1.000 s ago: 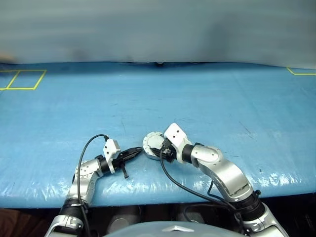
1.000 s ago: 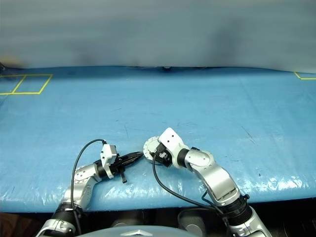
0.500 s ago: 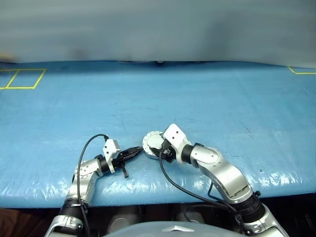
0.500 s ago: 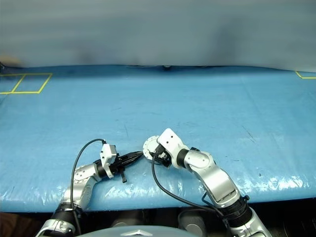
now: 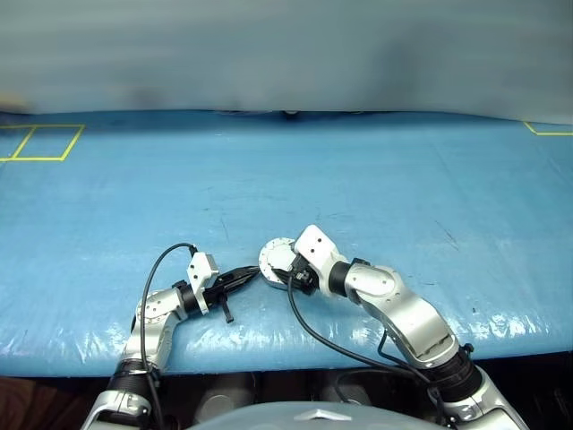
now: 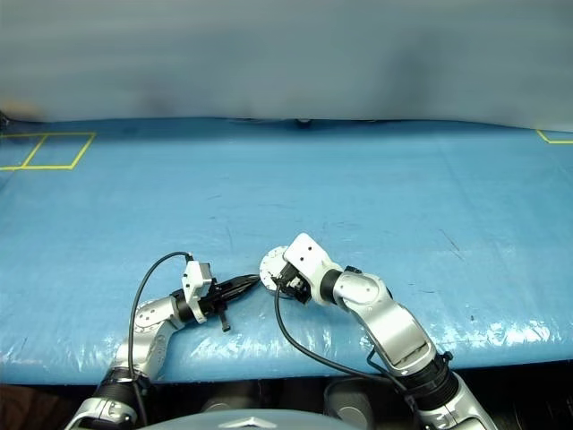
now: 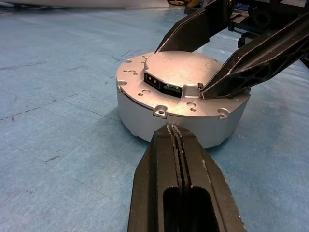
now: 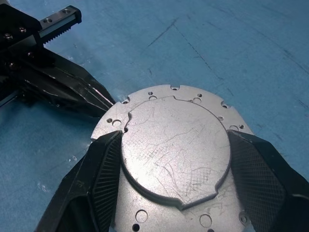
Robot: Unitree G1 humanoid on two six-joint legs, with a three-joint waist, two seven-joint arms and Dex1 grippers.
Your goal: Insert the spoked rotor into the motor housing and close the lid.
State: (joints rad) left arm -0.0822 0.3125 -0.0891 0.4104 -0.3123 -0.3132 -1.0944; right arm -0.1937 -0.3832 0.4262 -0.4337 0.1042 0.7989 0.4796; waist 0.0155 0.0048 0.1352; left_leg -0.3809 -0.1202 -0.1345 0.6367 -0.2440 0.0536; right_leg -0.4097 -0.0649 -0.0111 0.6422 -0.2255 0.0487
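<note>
The motor housing sits on the blue table cover near the front edge, between the two arms, with the lid down flat on top of it, plain grey face up. The spoked rotor cannot be seen; with the lid shut over the cup, I judge it is already inside, though the pictures cannot confirm that.

The main risk now is the lid not being fully seated. The right gripper has its fingers spread wide, one on each side of the raised round cap of the lid, the ribbed pads right against its rim. If those fingers lift or twist while drawing away, they could drag the lid up again or skew it off the housing's edge. The other risk is a sideways shove: the left gripper has its jaws pressed together into a single blunt tip, holding nothing, just beside or touching the housing's side wall (the wrist view does not settle which). A push from there, with nothing bracing the far side, would slide the whole housing across the smooth cover.

As for pose, the left arm lies low along the table, forearm bent inward, its gripper about level and aimed toward the housing from the robot's left. The right arm reaches in from the right, elbow out, wrist bent so its gripper tilts down over the top of the lid
</note>
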